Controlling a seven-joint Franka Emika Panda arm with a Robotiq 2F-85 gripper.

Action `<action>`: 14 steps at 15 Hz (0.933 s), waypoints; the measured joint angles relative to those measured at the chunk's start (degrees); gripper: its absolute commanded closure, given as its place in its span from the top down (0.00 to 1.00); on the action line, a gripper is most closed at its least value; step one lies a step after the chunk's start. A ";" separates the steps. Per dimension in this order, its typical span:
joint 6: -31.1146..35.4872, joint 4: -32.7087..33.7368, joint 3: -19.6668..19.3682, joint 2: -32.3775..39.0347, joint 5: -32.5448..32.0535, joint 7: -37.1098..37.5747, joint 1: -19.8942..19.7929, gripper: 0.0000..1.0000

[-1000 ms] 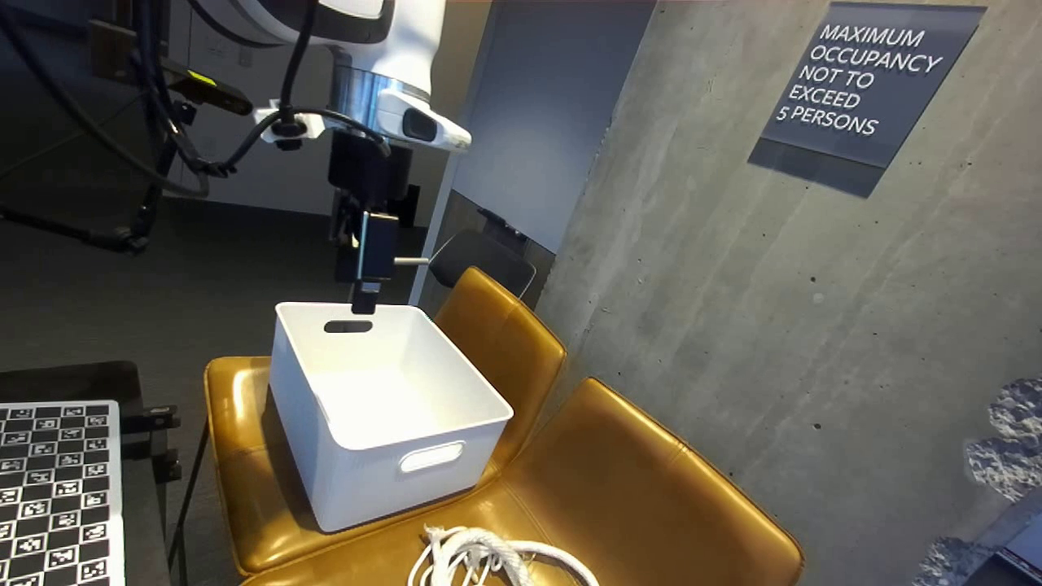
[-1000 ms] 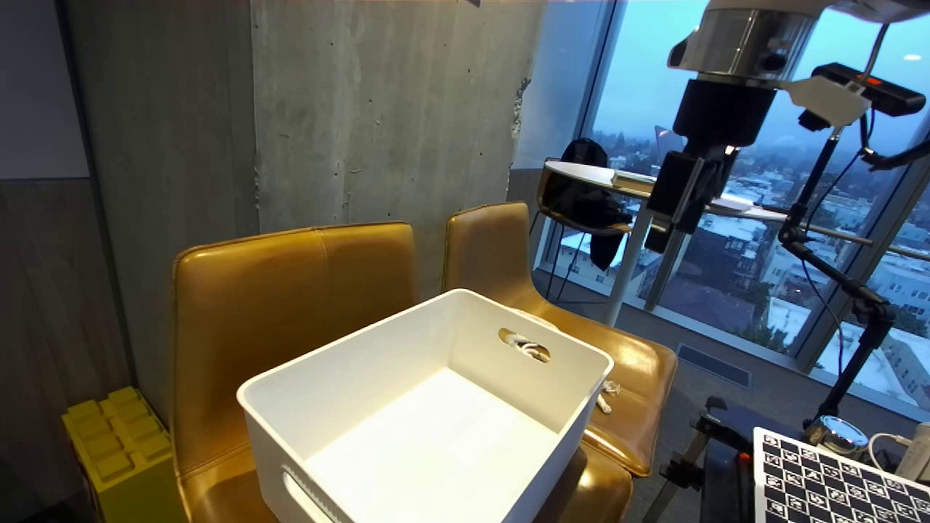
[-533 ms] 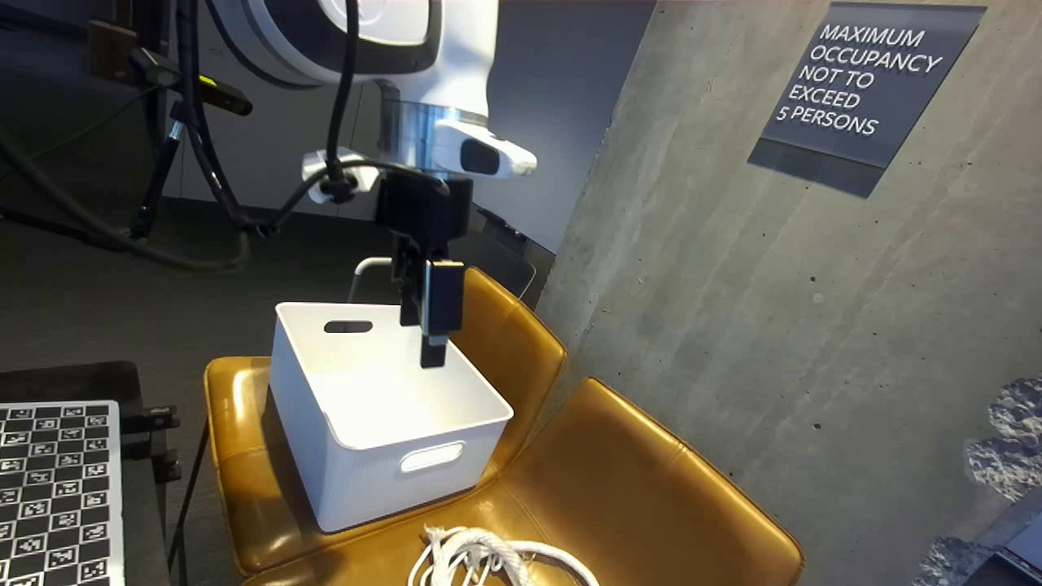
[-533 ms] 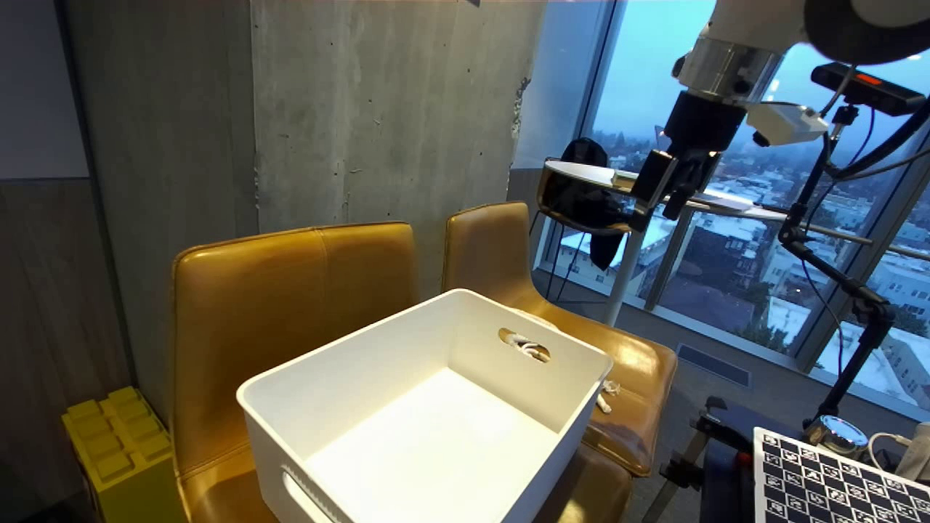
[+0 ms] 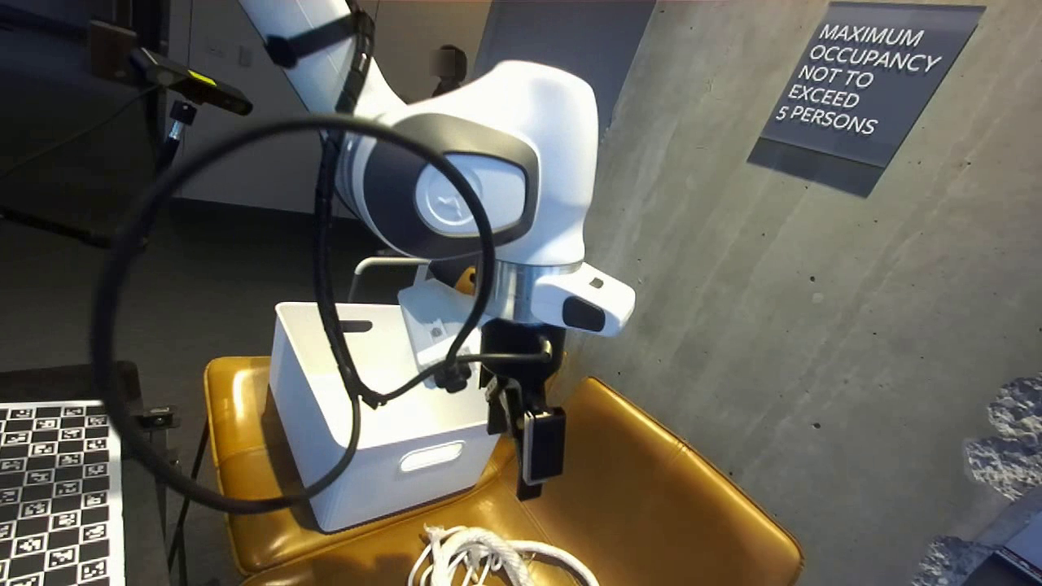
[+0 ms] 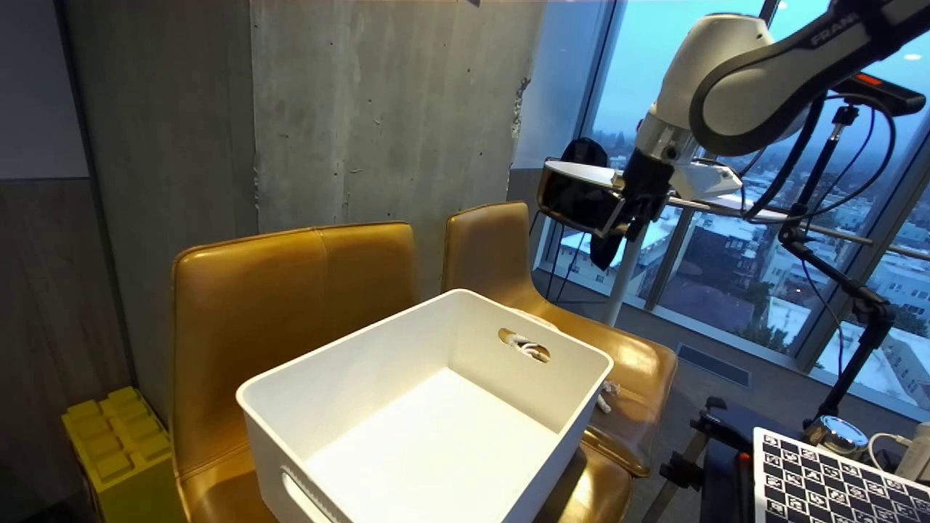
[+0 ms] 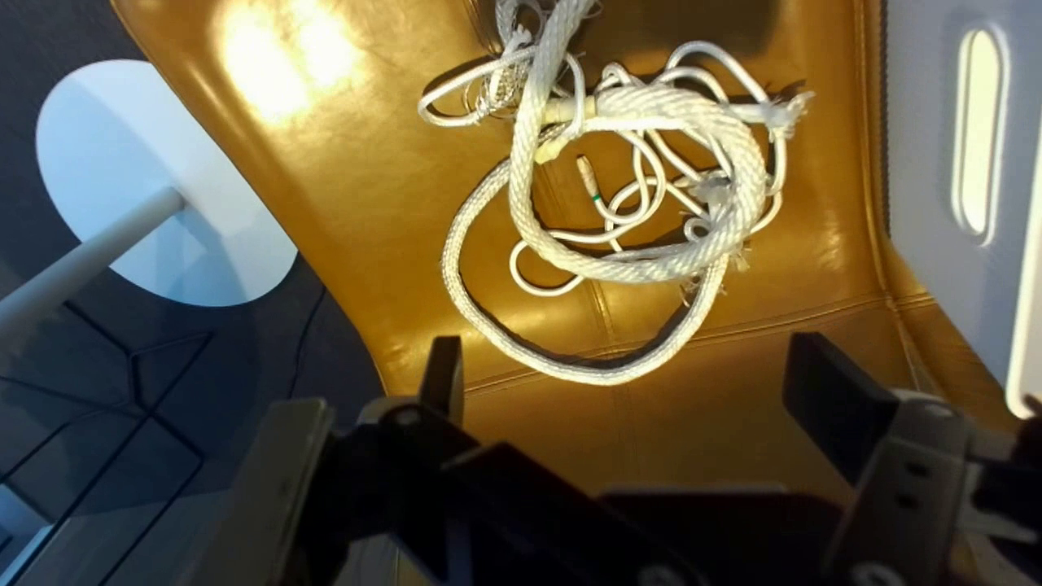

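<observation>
My gripper (image 7: pixel 627 342) is open and empty, its black fingers (image 7: pixel 838 399) wide apart in the wrist view. It hangs above a tan leather chair (image 5: pixel 651 488). A coiled white rope (image 7: pixel 651 267), part thick braid and part thin cord, lies on this seat, ahead of the fingertips and apart from them. The rope also shows at the bottom of an exterior view (image 5: pixel 488 541). The gripper shows in both exterior views (image 5: pixel 513 464) (image 6: pixel 617 234). A white box (image 5: pixel 407 488) stands on the adjoining chair, beside the gripper; its inside looks empty in an exterior view (image 6: pixel 407 349).
The adjoining tan chair (image 6: pixel 290 312) backs onto a concrete wall (image 6: pixel 392 131). A checker-patterned board (image 5: pixel 57 496) lies on a dark stand. A camera (image 5: pixel 191 81) sits on a black mount. A white table base (image 7: pixel 155 195) stands beside the chair. A yellow block (image 6: pixel 120 443) is behind.
My gripper has moved from over the far end of the box, past it, and down to above the chair with the rope. The box and rope have not moved.
</observation>
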 measured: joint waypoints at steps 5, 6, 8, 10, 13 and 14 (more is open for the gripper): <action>1.79 7.79 0.14 10.21 1.03 0.47 2.75 1.00; 1.80 9.18 0.13 12.07 1.04 0.79 3.48 1.00; 1.80 11.57 0.10 15.50 1.04 1.61 4.83 1.00; 1.80 13.52 0.04 18.83 1.04 2.77 6.02 1.00; 1.80 15.86 -0.19 23.41 1.12 4.32 7.07 1.00; 1.80 16.69 -0.31 24.78 1.21 4.70 7.25 1.00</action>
